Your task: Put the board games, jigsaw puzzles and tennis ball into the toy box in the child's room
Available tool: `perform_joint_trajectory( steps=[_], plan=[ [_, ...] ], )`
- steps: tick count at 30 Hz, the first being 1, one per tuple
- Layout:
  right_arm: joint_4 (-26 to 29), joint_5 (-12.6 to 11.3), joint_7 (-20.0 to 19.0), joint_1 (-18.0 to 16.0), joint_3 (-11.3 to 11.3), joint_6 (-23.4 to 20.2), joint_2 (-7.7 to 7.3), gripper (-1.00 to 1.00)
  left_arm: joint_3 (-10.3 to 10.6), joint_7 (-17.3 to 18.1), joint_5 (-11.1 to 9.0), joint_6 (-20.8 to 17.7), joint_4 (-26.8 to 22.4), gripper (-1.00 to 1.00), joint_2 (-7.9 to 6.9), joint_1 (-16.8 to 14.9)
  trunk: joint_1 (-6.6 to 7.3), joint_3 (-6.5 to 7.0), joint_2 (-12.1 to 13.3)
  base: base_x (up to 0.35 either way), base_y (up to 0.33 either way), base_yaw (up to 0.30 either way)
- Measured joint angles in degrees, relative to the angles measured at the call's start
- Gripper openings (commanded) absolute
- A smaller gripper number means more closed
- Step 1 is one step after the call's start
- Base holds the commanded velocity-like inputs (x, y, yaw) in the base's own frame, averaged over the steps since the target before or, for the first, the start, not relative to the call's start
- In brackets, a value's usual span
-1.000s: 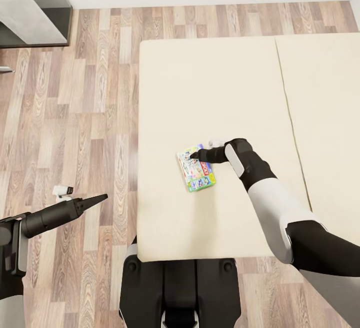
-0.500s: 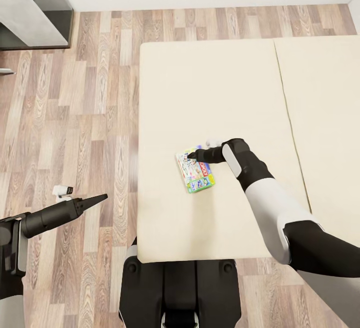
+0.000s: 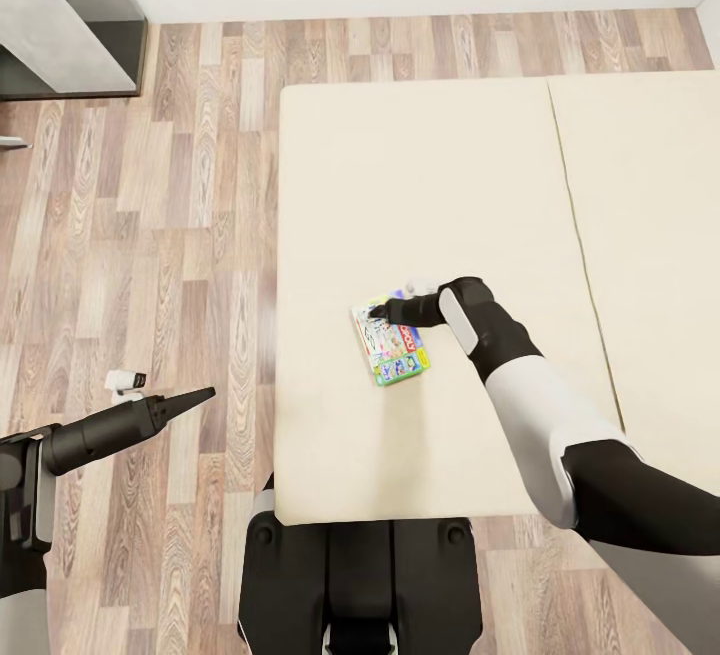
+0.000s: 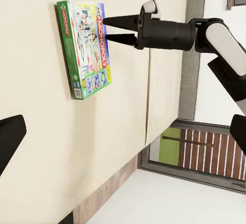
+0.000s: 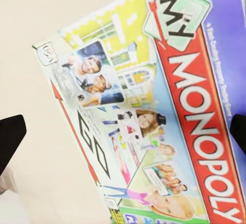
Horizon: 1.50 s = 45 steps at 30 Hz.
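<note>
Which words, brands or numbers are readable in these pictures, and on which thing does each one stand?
"MY" on the board game, in a green sign at the top of its cover.
"MONOPOLY" on the red band along the same cover.
"MY MONOPOLY" on the same box in the left wrist view.
A small corner label, perhaps "USA", is too blurred to be sure.
The small print on the box's green edge is too small to read.
</note>
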<state>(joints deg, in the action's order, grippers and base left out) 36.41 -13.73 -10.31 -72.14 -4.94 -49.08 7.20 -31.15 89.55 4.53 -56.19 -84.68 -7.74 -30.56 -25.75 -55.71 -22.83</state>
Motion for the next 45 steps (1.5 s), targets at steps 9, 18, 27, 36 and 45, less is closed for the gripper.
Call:
perform_joint_trajectory(
  steps=[9,18,27,36,45],
  plan=[
    [-0.1,0.0,0.0,0.0,0.0,0.0,1.44,1.0,0.0,0.0,0.0,0.0,0.0,1.0,0.0,0.0,0.0,0.0,0.0,0.0,0.0,0.0],
    [-0.1,0.3,0.2,-0.1,0.0,-0.7,1.65,1.0,0.0,0.0,0.0,0.0,0.0,1.0,0.0,0.0,0.0,0.0,0.0,0.0,0.0,0.0],
    [0.3,0.5,0.9,-0.1,0.0,-3.8,1.76,1.0,-0.1,0.0,0.0,0.0,0.0,1.0,-0.02,0.0,0.0,0.0,0.0,0.0,0.0,0.0],
    [0.4,0.3,5.1,-0.2,0.1,-6.0,1.7,1.0,-0.1,0.0,0.0,0.0,0.0,1.0,-0.06,0.0,0.0,0.0,0.0,0.0,0.0,0.0],
    [0.6,0.2,6.0,-0.2,0.1,-7.2,1.62,1.0,-0.1,0.0,0.0,0.0,0.0,1.0,-0.15,0.0,0.0,0.0,0.0,0.0,0.0,0.0]
  ],
)
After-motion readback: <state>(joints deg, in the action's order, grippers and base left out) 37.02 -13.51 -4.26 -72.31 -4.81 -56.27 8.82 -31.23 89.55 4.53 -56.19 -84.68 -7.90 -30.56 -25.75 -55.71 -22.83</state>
